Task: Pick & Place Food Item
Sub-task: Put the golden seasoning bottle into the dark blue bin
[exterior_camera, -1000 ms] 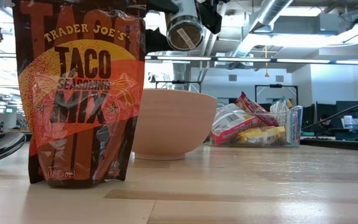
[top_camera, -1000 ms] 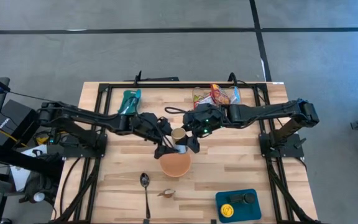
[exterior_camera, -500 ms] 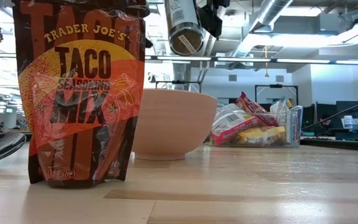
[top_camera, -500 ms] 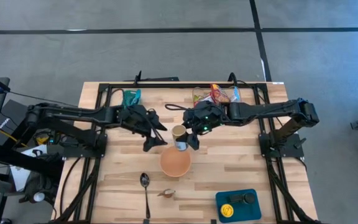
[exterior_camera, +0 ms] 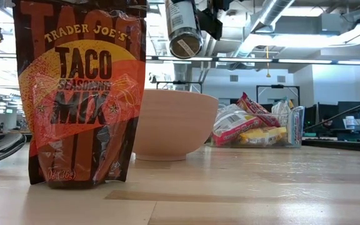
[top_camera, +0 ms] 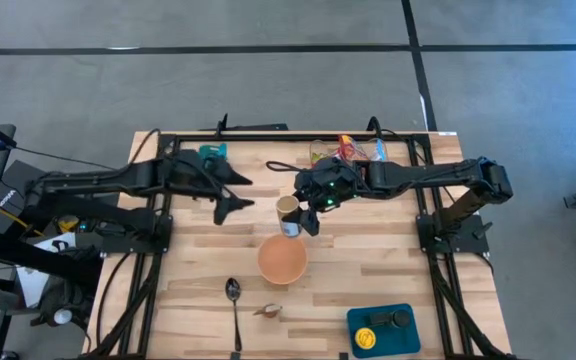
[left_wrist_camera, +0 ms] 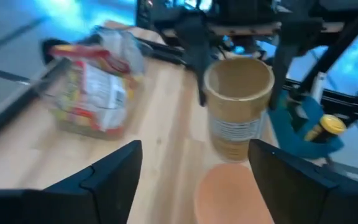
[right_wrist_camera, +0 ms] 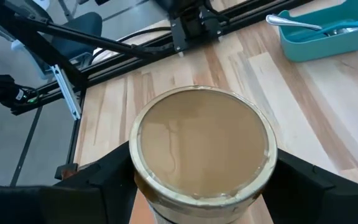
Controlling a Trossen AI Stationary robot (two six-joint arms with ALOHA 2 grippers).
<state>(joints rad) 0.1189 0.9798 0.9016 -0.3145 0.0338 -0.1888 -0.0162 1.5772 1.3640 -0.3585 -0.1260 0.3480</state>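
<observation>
We see left gripper (top_camera: 230, 193) pulled left of centre, fingers spread, gripping nothing; right gripper (top_camera: 306, 214) clamped round open can (top_camera: 288, 216), can lifted off the table just behind bowl (top_camera: 282, 262); snack bin (top_camera: 346, 152) far side.

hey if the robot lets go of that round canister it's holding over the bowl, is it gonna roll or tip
Probably both. The canister is a smooth cylinder, tall for its width, so on its side it would likely roll. The right claw holds it in the air above the bowl; dropped there, it may strike the curved rim and tip. Its walls look stiff, so it shouldn't crumple.
</observation>
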